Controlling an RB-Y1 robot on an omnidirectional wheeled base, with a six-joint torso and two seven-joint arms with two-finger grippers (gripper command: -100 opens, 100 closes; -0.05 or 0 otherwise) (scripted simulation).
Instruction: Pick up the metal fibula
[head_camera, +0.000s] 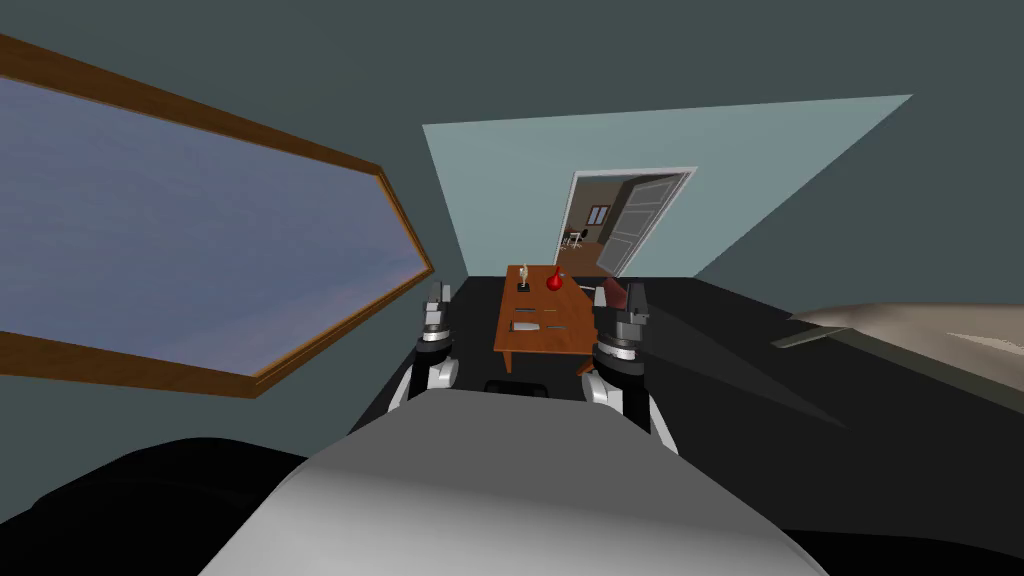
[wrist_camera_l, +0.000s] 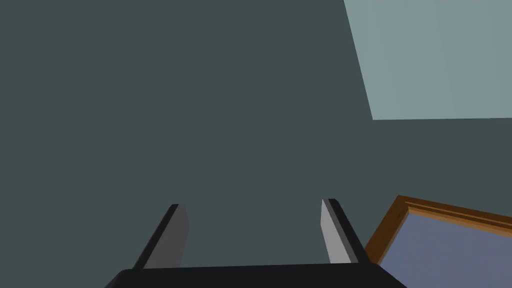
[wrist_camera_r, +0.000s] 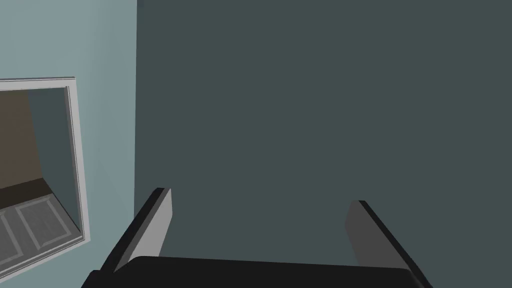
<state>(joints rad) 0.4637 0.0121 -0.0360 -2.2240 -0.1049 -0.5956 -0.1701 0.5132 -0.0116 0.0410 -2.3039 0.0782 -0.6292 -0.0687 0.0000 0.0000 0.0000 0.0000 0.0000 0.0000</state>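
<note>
Nothing is picked up yet: the left pincer (wrist_camera_l: 253, 203) and the right pincer (wrist_camera_r: 260, 196) both stand apart and empty. The brown wooden table (head_camera: 568, 340) is well ahead, so I judge the approach and the grasp are left.

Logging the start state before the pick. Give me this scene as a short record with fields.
left gripper: open, empty, left of the table
right gripper: open, empty, right of the table
table: brown wooden rectangular table, ahead of the chest, between the two arms
on table: red bulb-shaped object; small pale figure on a dark base; flat grey pieces
fibula: too small to single out among the grey pieces
beyond table: open white panelled door
</note>
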